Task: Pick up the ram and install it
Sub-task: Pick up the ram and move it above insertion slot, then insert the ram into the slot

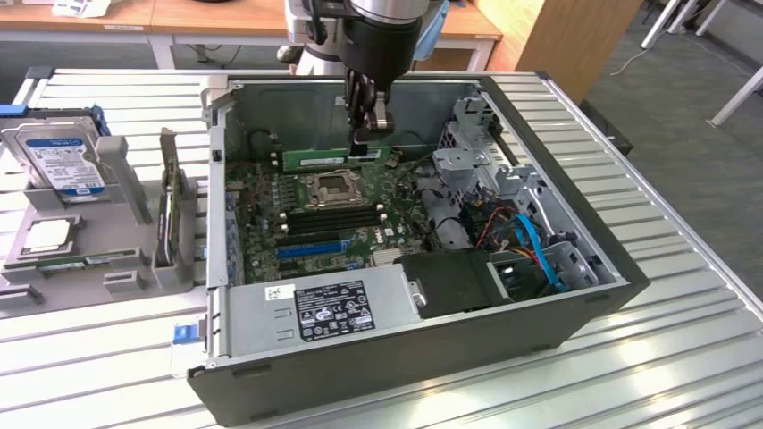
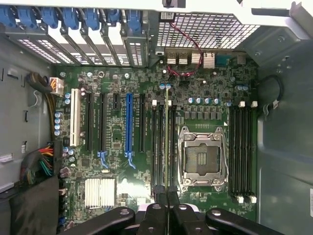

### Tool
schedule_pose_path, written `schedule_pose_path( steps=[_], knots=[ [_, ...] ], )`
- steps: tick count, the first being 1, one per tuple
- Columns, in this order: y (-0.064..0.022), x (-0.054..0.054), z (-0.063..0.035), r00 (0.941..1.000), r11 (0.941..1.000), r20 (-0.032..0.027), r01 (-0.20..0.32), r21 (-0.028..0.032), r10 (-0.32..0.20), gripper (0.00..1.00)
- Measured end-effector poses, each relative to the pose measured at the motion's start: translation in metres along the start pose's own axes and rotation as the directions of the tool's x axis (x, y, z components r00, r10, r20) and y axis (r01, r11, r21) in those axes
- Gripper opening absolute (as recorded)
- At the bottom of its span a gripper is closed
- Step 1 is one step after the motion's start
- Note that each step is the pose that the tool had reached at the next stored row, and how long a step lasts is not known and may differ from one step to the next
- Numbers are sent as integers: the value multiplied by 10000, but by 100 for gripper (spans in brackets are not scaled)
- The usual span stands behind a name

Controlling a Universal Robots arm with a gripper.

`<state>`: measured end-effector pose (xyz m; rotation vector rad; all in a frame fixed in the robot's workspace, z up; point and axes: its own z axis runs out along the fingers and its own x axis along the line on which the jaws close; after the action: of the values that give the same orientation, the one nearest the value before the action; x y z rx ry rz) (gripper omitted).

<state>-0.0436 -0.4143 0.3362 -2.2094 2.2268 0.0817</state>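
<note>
Over a slatted silver metal table point(image 1: 667, 295), an open dark-grey tower computer case point(image 1: 357, 366) lies on its side. Its green motherboard point(image 2: 117, 142) faces up, with a grey boxed power supply point(image 1: 322, 308) at the near end.

The arm's black gripper point(image 1: 367, 134) reaches down into the case, its jaws clenched on the top edge of the ram point(image 1: 322, 159), a long, thin green circuit-board stick. In the wrist view the ram point(image 2: 167, 142) appears edge-on, running lengthwise along the black memory slots point(image 2: 155, 147). These lie between the silver square processor socket point(image 2: 201, 159) and the long blue plastic expansion slot point(image 2: 128, 125). Whether its lower edge has reached a slot cannot be told.

A clean seating likely depends on three things. The stick should stay upright and parallel to its slot. It should sit centred between the end latches. The push should go straight down and evenly, so neither end tips in first.

By count, there is one ram in the grip, one processor socket and one blue slot. One silver hard drive with a blue label point(image 1: 60, 161) stands in a grey holder at the exterior view's left.
</note>
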Motion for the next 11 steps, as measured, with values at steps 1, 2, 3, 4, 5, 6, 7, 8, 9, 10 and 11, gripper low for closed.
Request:
schedule_pose_path(
  steps=[1,2,3,4,5,6,7,8,9,10,11],
  knots=[
    [0,0,6,10000,10000,-2,0,-1,0,12],
    [0,0,12,10000,10000,-3,0,-1,0,12],
    [-1,1,17,10000,10000,-4,0,-2,0,12],
    [-1,1,17,10000,10000,-5,0,-2,0,12],
    [-1,1,17,10000,10000,-5,0,-3,0,12],
    [-1,1,18,10000,10000,-3,0,-1,0,12],
    [0,1,19,10000,10000,6,0,-1,0,12],
    [0,1,19,10000,10000,7,0,-1,0,12],
    [0,1,19,10000,10000,8,0,-1,0,12],
    [0,1,20,10000,10000,7,0,-1,0,12],
    [0,1,20,10000,10000,6,-1,-2,1,12]
  ],
)
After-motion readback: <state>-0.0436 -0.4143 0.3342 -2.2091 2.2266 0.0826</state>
